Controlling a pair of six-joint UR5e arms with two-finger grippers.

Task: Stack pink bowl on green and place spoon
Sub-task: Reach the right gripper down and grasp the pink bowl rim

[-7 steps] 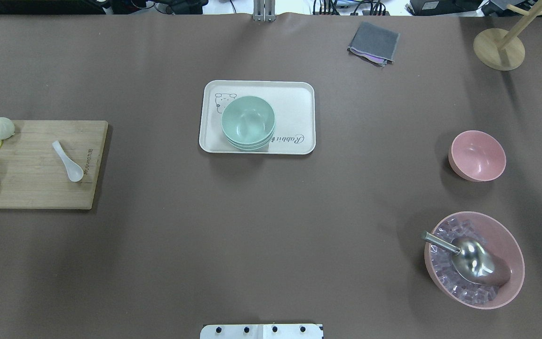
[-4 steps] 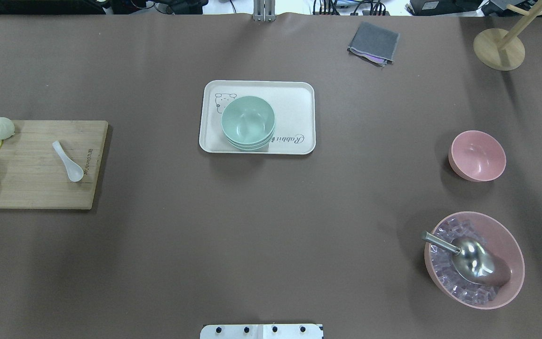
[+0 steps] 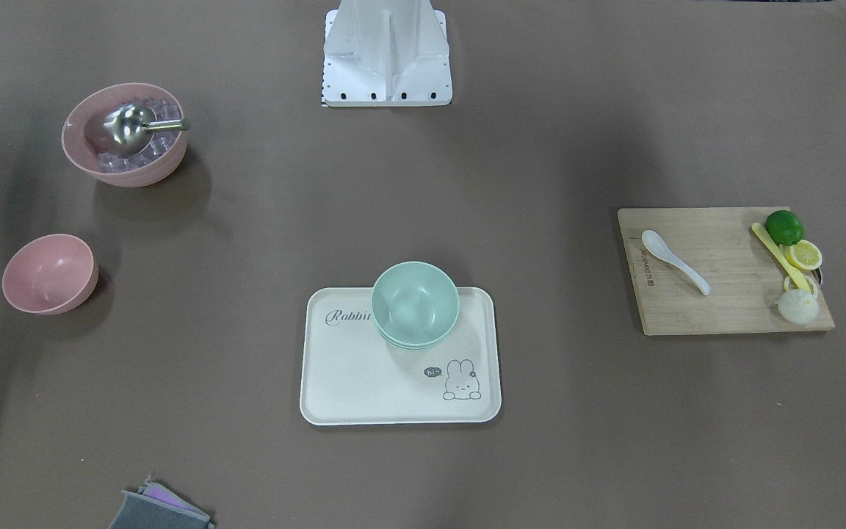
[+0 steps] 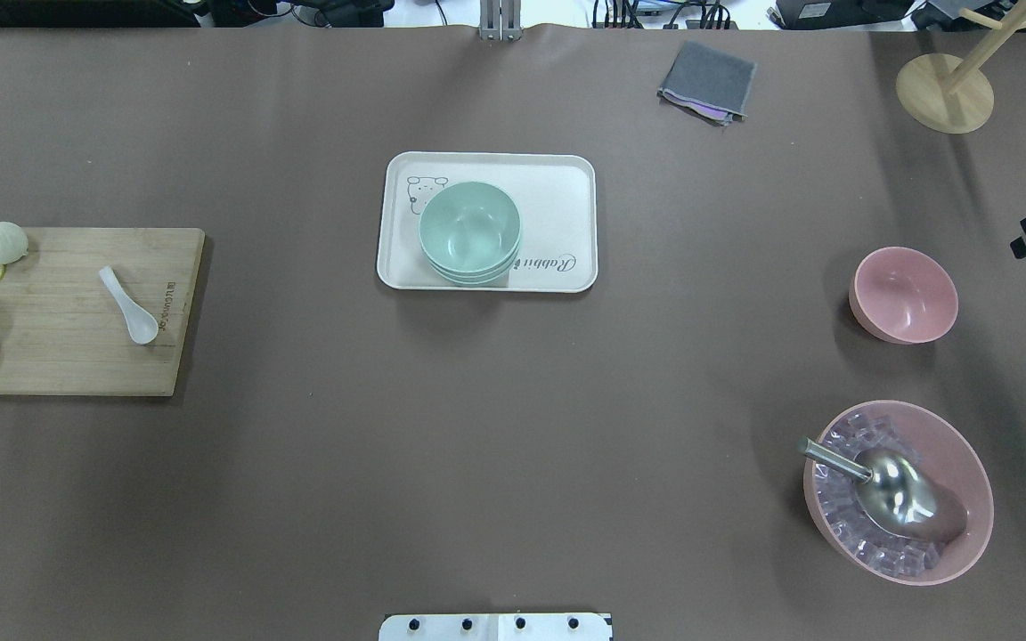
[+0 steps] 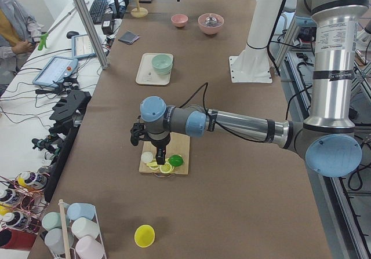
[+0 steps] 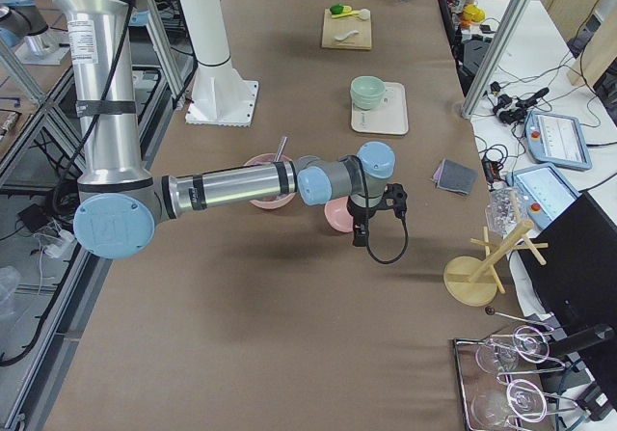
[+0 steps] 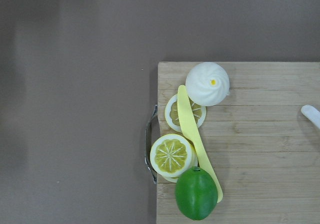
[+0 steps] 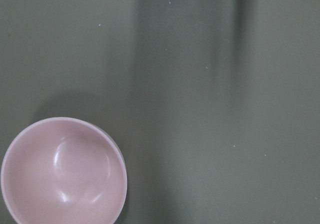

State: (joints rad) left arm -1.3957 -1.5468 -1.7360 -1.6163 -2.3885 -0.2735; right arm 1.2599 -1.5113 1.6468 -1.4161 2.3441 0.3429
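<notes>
**Nothing picked yet: both arms still moving toward their targets**

- Pink bowl (image 4: 903, 295) sits upright and empty on the worktop (image 4: 513, 445), robot's right side, well apart from the tray (image 4: 566, 178). Not stacked yet.
- Green bowls (image 4: 469, 230) are nested on the tray, mouth up. They look like two or three, and that is the drop target.
- Spoon (image 4: 128, 304) lies flat on the cutting board (image 4: 68, 356), far left, bowl end toward the robot, apart from the citrus and the yellow knife.
- Right gripper (image 6: 359, 233) hangs just beside the pink bowl. Its wrist view has the bowl in the lower left corner, so it is off-centre.
- Left gripper (image 5: 161, 154) hangs over the citrus end of the board, not over the spoon.
- Neither gripper's fingers show in the wrist views, so I cannot tell how far open either is. Nothing appears to be held.

Handling, my read:
- The pink bowl looks like light, rigid, smooth plastic. Pinch the rim wall with one finger inside and one outside. It may slide or tip if nudged first.
- The nested fit looks loose, so lower it centred.
- The spoon is small, low and glossy, probably slippery. Pinch across the handle near mid-length, coming straight down on the board.
- Big pink ice bowl (image 4: 974, 472) with scoop (image 4: 896, 490) sits near the pink bowl. Don't confuse the two.
</notes>
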